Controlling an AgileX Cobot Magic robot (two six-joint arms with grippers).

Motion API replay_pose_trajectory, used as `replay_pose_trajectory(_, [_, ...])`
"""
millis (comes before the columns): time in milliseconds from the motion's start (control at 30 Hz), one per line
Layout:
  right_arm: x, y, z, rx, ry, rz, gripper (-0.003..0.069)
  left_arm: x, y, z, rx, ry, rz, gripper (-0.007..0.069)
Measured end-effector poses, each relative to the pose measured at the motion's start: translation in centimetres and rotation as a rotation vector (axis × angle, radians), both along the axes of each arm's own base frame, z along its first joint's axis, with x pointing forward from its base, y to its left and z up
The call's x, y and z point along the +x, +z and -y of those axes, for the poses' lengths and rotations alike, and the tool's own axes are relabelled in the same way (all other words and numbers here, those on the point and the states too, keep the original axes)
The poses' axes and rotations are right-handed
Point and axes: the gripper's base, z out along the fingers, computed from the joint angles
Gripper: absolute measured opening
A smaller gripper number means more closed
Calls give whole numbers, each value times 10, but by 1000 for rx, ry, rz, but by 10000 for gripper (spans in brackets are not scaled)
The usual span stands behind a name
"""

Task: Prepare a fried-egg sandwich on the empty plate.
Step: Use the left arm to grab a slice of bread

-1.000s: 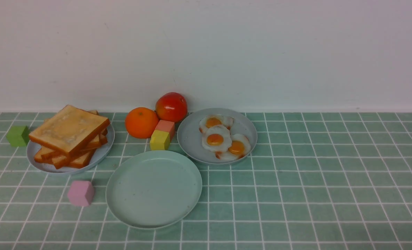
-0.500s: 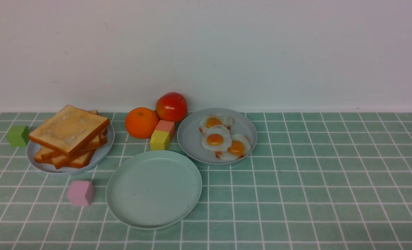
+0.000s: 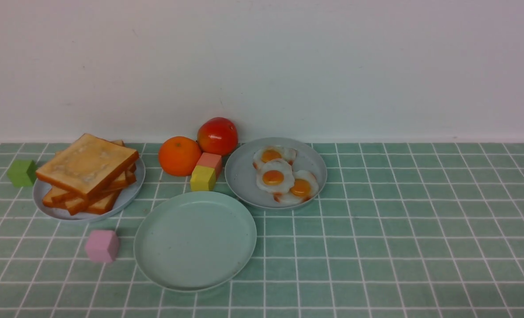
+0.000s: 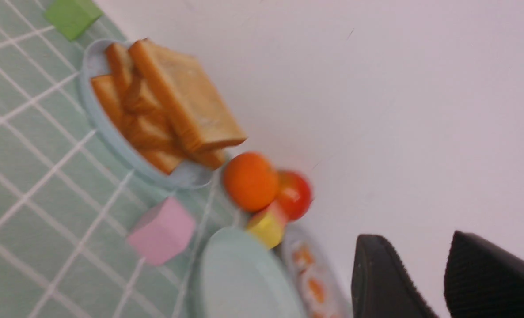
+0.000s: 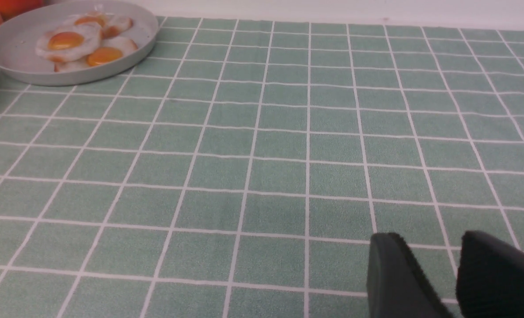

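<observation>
Nothing on the table has shifted since the earlier frames. The only change is a dark sliver at the near left edge of the front view, probably the left arm coming in, and the blur in the left wrist view fits an arm in motion.

The empty plate (image 3: 156, 260) sits near and left of centre with nothing on it, so no part of the task is done and the step in hand is the first reach. Judging by the layout, the top slice comes first. The toast stack (image 3: 87, 165) lies on a grey-blue plate (image 3: 129, 196) to the far left, with its top slice skewed and overhanging the slices below.

The left gripper (image 4: 414, 238) has its fingers a little apart and holds nothing. The right gripper (image 5: 430, 238) looks the same, low over bare tiles on the right.

The next move calls for the left fingers to take the top slice by its overhanging edge, lift it level and carry it right and nearer to the empty plate.

The pink block (image 3: 102, 246) stands just beside that plate's left rim, close under that path. The green block (image 3: 22, 172) is just left of the toast plate. The orange (image 3: 179, 155) and yellow block (image 3: 203, 178) crowd the far side. The fried eggs (image 3: 273, 176) wait on their own plate (image 3: 244, 176), whose near rim almost meets the empty plate's. The right half of the table (image 3: 399, 243) gives the right arm free room.
</observation>
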Motion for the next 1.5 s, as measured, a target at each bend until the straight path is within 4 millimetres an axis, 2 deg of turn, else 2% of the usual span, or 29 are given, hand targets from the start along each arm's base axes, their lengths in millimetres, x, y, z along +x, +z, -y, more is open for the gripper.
replay_pose_trajectory(133, [0, 0, 0, 0, 0, 0, 239, -1, 8, 1, 2, -11, 7, 202])
replay_pose_trajectory(300, [0, 0, 0, 0, 0, 0, 239, 1, 59, 5, 241, -49, -44, 36])
replay_pose_trajectory(333, [0, 0, 0, 0, 0, 0, 239, 1, 59, 5, 241, -49, -44, 36])
replay_pose_trajectory(367, [0, 0, 0, 0, 0, 0, 239, 11, 79, 8, 348, -85, -129, -13])
replay_pose_trajectory(400, [0, 0, 0, 0, 0, 0, 239, 13, 77, 8, 349, -92, -150, -13])
replay_pose_trajectory(467, [0, 0, 0, 0, 0, 0, 239, 28, 97, 13, 480, -179, -272, -13])
replay_pose_trajectory(567, [0, 1, 0, 14, 0, 6, 239, 44, 117, 22, 607, -323, -382, -13])
replay_pose_trajectory(633, [1, 2, -2, 124, -9, 27, 239, 54, 129, 30, 710, -427, -427, -13])
replay_pose_trajectory(700, [2, 5, -5, 270, -20, 49, 239, 65, 133, 35, 792, -484, -467, -13])
replay_pose_trajectory(833, [3, 16, -6, 571, -54, 143, 239, 88, 126, 42, 828, -523, -536, -13])
replay_pose_trajectory(933, [4, 22, -4, 706, -74, 197, 239, 106, 113, 45, 820, -546, -624, -13])
replay_pose_trajectory(1000, [3, 28, -7, 724, -51, 175, 232, 121, 105, 47, 832, -560, -681, -13])
replay_pose_trajectory(1100, [-3, 62, -17, 643, 50, 84, 185, 146, 96, 50, 866, -574, -757, -13])
replay_pose_trajectory(1200, [-4, 104, -26, 442, 168, -82, 102, 175, 93, 54, 914, -572, -801, -13])
replay_pose_trajectory(1233, [-2, 106, -27, 429, 172, -105, 90, 178, 89, 54, 918, -577, -816, -13])
replay_pose_trajectory(1267, [1, 132, -29, 335, 217, -168, 45, 194, 90, 56, 949, -569, -819, -13])
replay_pose_trajectory(1300, [5, 148, -30, 266, 252, -237, 13, 208, 89, 58, 969, -565, -821, -13])
replay_pose_trajectory(1333, [7, 152, -30, 263, 251, -234, 8, 212, 89, 58, 976, -562, -819, -13])
replay_pose_trajectory(1367, [14, 172, -31, 202, 285, -294, -5, 227, 88, 60, 996, -557, -819, -13])
replay_pose_trajectory(1500, [28, 208, -39, 120, 393, -373, 0, 271, 85, 56, 1000, -526, -846, -13])
